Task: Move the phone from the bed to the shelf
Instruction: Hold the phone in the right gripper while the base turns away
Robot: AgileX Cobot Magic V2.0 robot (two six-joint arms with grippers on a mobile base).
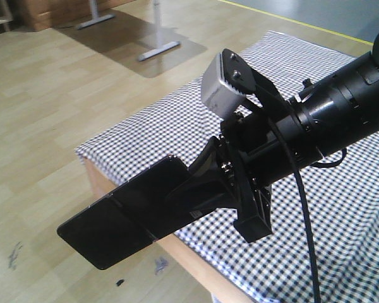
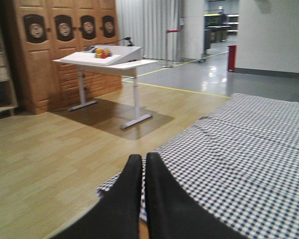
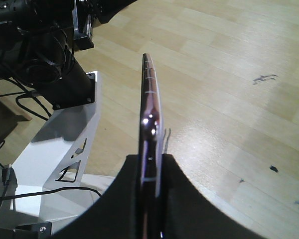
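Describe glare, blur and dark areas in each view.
Front view: sharp, evenly lit; the phone looks flat black. Left wrist view: slightly soft, glare on the far grey floor, the left claw underexposed. Right wrist view: a bright glint on the phone's edge; the right claw black, featureless.

Wide open wooden floor (image 1: 38,126) spreads off the bed (image 1: 177,120) corner, and the phone (image 1: 123,218) juts past the edge in the right gripper (image 3: 149,164) with free passage out to that side and underneath. It's tighter back toward the robot, where the white base (image 3: 65,144) and loose cables (image 3: 20,196) sit near the phone's line. Ahead of the left gripper (image 2: 143,167) the bed runs flat and unobstructed, with the white desk (image 2: 109,57) and wooden wardrobe (image 2: 60,55) well apart across the floor.
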